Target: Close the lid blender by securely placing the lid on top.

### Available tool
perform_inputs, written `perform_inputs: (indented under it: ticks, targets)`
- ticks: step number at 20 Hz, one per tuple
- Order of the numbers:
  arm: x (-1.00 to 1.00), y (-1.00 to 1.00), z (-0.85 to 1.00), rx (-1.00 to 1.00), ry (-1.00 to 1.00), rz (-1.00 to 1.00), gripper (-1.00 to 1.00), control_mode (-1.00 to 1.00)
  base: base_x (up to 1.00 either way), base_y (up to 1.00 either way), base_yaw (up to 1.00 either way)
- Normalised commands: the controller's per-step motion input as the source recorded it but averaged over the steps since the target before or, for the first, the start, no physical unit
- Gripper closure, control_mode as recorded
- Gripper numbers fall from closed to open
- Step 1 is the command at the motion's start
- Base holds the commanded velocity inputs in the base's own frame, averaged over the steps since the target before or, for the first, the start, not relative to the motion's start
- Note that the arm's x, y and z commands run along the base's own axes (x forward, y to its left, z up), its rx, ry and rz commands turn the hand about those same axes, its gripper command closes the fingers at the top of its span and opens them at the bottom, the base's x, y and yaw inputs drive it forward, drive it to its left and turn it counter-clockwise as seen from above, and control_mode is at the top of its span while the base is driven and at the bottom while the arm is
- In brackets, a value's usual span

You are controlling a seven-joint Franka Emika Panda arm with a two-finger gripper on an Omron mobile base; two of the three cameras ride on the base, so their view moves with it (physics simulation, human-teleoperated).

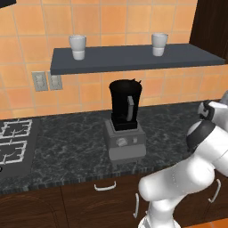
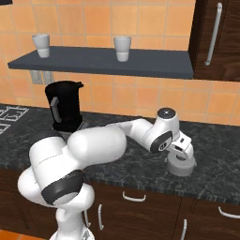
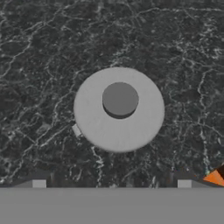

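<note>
The gripper (image 2: pixel 180 157) hovers just above the grey lid (image 3: pixel 119 109), well right of the blender (image 1: pixel 125 120), its finger spread unreadable.

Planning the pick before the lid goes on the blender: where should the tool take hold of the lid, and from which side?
Grip the raised darker knob at the centre of the lid, coming straight down from above. The lid lies flat on the counter, a low round disc, so its rim gives little to hold, and the tool hangs directly over it. Judging by shape alone, the knob looks the surest hold.

Orange tiled wall (image 1: pixel 89 22), grey shelf (image 1: pixel 133 58) (two white cups (image 1: pixel 77 46)), dark marble counter (image 1: pixel 67 142).
</note>
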Motion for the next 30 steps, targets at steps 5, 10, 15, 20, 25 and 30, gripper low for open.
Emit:
perform_inputs:
  ticks: [5, 10, 15, 20, 25, 30]
  targets:
    - [0.22, -0.21, -0.22, 0.00, 0.04, 0.01, -1.00, -1.00, 0.00, 0.00, 0.00]
    - [0.22, -0.19, -0.16, 0.00, 0.02, 0.02, -1.00, -1.00, 0.00, 0.00, 0.00]
    - [0.19, -0.15, -0.19, 0.00, 0.02, 0.01, -1.00, -1.00, 0.00, 0.00, 0.00]
    - [0.20, -0.16, -0.14, 0.00, 0.01, 0.01, -1.00, -1.00, 0.00, 0.00, 0.00]
    - [0.16, -0.06, -0.15, 0.00, 0.01, 0.00, -1.00, -1.00, 0.00, 0.00, 0.00]
    - [0.12, 0.00, -0.20, 0.00, 0.01, 0.00, 1.00, -1.00, 0.00, 0.00, 0.00]
